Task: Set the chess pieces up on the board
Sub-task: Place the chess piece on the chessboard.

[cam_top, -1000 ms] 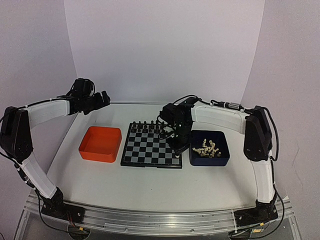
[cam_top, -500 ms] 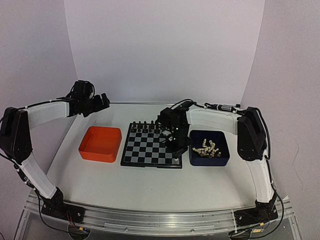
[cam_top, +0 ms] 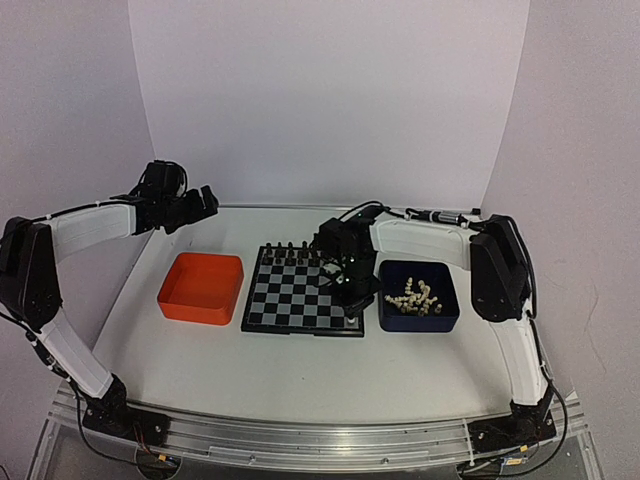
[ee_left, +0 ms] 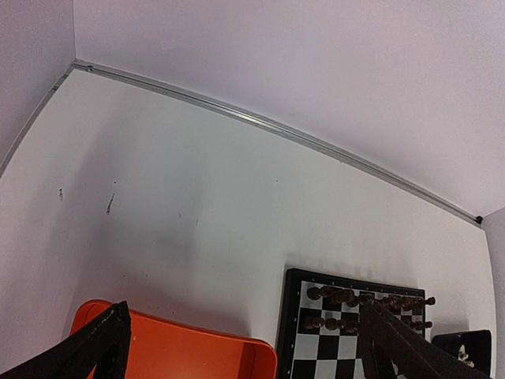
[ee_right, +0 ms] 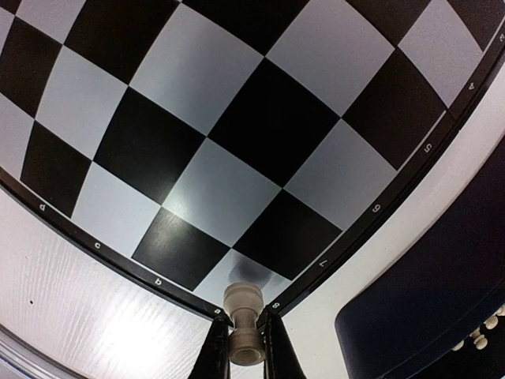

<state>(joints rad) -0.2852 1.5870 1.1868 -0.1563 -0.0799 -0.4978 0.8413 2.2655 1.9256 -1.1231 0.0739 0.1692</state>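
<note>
The board (cam_top: 285,300) lies mid-table, with black pieces (cam_top: 295,250) on its two far rows. My right gripper (cam_top: 352,298) hangs over its near right corner. In the right wrist view this gripper (ee_right: 243,322) is shut on the waist of one cream-white chess piece (ee_right: 243,298), close above the grey corner square of the board (ee_right: 237,118); whether they touch is unclear. Several more cream chess pieces (cam_top: 412,293) lie in the blue tray. My left gripper (cam_top: 205,198) is raised at the far left and open, with nothing between its fingers (ee_left: 95,347).
The dark blue tray (cam_top: 420,322) stands right of the board, and its corner (ee_right: 426,316) shows in the right wrist view. An orange tray (cam_top: 200,288) sits left of the board and shows no contents. White walls close the table at the back and sides.
My right arm has shifted slightly left and lowered the held piece toward the board's near right corner. The left arm has barely moved.
</note>
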